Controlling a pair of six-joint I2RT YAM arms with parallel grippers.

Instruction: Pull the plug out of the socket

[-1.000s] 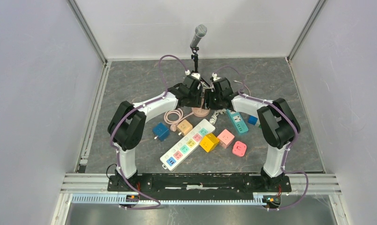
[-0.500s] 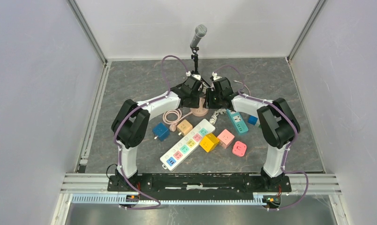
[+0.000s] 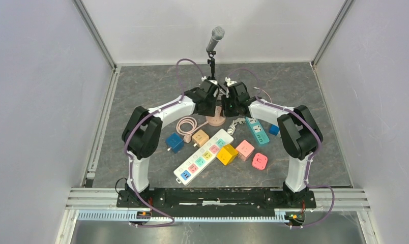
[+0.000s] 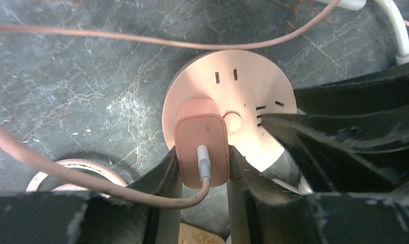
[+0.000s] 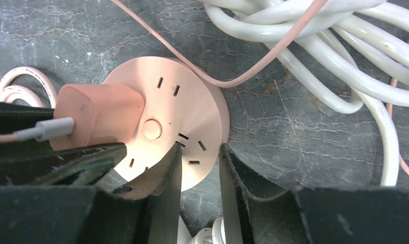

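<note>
At the lower centre of the left wrist view, the left gripper [image 4: 203,155] pinches the one pink plug [image 4: 200,133], which sits on the lower left of the single round pink socket [image 4: 245,89]. The right gripper [image 5: 198,152] clamps that socket's lower right rim. Two power strips, white [image 3: 202,156] and teal [image 3: 257,131], lie below them in the top view.

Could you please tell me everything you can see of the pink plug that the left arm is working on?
The plug is a rounded, matte salmon-pink block, plastic by its look, standing on the round pink socket near its edge. A grey connector enters its top, trailing a thin pink cable. The left claw grips it, its fingers pressing either side.
</note>
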